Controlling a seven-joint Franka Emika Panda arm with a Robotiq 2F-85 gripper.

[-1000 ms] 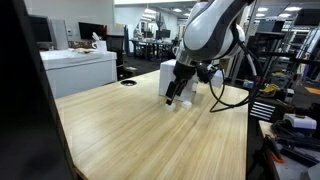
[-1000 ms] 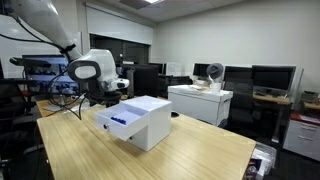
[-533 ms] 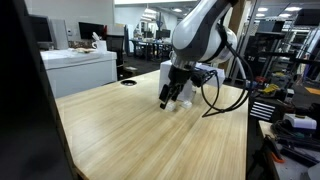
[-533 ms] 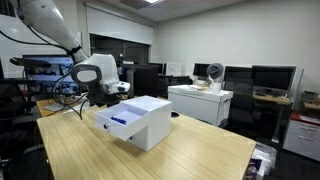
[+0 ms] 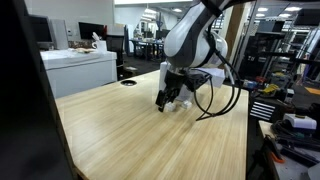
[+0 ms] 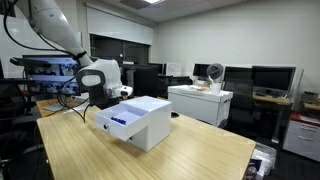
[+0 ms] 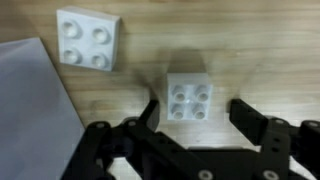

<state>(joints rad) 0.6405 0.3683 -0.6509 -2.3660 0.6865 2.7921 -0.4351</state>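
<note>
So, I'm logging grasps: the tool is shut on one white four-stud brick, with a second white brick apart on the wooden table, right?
No: the tool is open, not shut. In the wrist view its fingers stand clear either side of the white four-stud brick. The second white brick lies apart on the wooden table.

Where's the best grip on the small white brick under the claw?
Grip the small white brick by its two opposite flat side walls, from straight above: it sits studs-up, roughly square to the open claw, one finger each side.
</note>
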